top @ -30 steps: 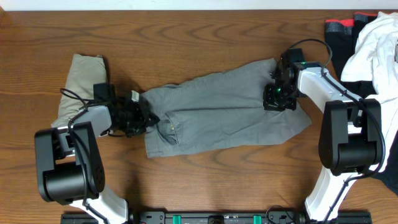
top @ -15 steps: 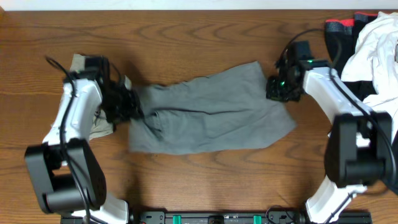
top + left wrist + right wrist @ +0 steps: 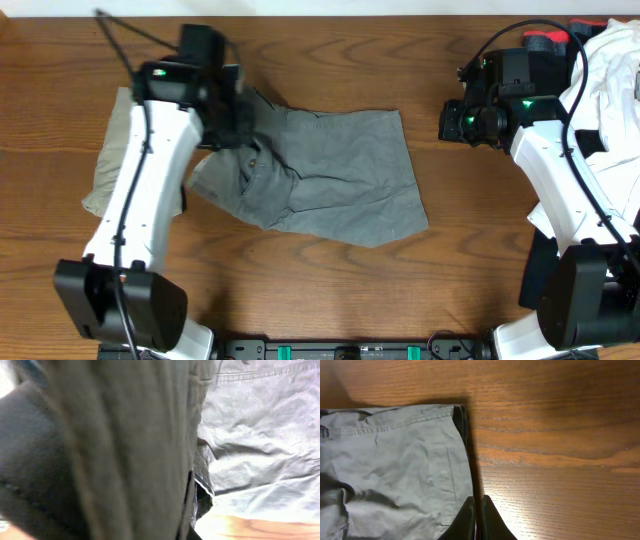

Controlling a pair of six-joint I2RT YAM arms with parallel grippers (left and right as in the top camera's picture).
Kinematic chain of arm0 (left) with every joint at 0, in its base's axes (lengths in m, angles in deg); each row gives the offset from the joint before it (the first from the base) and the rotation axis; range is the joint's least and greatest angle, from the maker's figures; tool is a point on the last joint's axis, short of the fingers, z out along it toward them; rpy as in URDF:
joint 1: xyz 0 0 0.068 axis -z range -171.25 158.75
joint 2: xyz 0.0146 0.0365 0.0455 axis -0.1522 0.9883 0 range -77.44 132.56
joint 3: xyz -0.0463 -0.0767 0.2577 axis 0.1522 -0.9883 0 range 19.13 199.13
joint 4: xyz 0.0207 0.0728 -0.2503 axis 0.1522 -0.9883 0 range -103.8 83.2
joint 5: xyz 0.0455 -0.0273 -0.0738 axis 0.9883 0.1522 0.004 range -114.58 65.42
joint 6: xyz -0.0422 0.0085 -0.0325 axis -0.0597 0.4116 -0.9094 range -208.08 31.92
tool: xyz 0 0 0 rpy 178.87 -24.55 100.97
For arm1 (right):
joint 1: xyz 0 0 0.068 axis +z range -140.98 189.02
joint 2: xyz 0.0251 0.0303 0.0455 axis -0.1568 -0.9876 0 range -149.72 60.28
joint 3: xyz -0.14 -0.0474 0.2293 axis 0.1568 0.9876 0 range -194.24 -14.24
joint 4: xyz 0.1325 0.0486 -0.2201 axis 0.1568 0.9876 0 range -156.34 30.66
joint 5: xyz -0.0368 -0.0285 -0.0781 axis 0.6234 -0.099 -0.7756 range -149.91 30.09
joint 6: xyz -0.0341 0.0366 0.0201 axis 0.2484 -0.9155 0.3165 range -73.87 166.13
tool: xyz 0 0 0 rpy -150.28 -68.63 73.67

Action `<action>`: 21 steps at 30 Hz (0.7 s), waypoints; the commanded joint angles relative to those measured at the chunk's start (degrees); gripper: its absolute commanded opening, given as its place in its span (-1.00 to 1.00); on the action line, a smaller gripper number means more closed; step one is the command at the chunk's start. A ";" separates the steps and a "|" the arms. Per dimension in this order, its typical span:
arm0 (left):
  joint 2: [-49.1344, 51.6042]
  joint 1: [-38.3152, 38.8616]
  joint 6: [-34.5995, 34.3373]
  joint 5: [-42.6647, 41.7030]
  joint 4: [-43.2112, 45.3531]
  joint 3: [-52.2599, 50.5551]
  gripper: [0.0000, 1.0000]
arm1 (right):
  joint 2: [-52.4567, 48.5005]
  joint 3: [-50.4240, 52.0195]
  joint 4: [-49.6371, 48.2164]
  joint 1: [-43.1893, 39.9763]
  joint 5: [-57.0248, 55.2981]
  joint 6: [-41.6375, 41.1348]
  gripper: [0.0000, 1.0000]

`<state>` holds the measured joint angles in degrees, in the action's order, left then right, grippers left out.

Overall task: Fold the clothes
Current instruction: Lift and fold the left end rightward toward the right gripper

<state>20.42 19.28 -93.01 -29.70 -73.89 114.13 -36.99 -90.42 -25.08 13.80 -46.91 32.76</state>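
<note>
A brown wooden table (image 3: 330, 290) with wavy grain fills the view. A pale strip (image 3: 300, 6) borders the table's far edge, and a black rail (image 3: 350, 350) runs along its near edge.

Wooden table (image 3: 330, 290), brown grain. Grey shorts (image 3: 340, 185) spread at centre; khaki shorts (image 3: 110, 160) laid at left; white and black garments (image 3: 600, 70) heaped far right.

Wooden table (image 3: 330, 290) bearing, at its far right corner, a crumpled white garment (image 3: 605, 75) lying over a black garment with red trim (image 3: 545, 40).
</note>
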 commanded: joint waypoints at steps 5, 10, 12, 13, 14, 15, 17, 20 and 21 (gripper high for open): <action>-0.42 5.84 -3.39 9.64 0.94 3.23 -0.88 | -0.52 -0.63 0.04 0.02 -0.81 0.11 -0.89; 0.66 8.44 -6.54 8.98 1.14 3.19 -0.88 | -3.39 -0.63 0.55 0.02 -2.34 -1.70 -0.83; 0.94 9.38 -7.32 6.49 2.05 3.06 -0.88 | -5.42 -0.63 0.85 0.02 -2.47 -2.10 -0.81; 1.05 9.88 -8.66 6.16 2.27 3.06 -0.89 | -6.78 -0.63 1.09 0.02 -2.47 -2.51 -0.80; 1.05 10.21 -9.53 6.19 2.45 3.06 -0.88 | -7.98 -0.63 1.29 0.09 -2.36 -2.51 -0.81; 1.05 10.51 -10.40 6.19 2.71 3.06 -0.88 | -9.57 -0.63 1.42 0.22 -2.01 -2.47 -0.83; 1.05 10.73 -12.55 6.12 3.65 3.06 -0.88 | -12.87 -0.63 1.68 0.72 -1.57 -2.45 -0.92; 1.05 10.73 -15.37 3.85 5.07 3.06 -0.88 | -17.42 -0.63 1.79 1.55 0.68 -2.40 -0.95; 1.05 10.73 -15.82 3.41 5.29 3.06 -0.88 | -18.62 -0.63 1.73 1.79 1.70 -2.25 -0.97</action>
<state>21.04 30.03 -104.55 -24.09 -69.38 115.72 -52.31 -90.44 -23.55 14.08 -47.87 31.04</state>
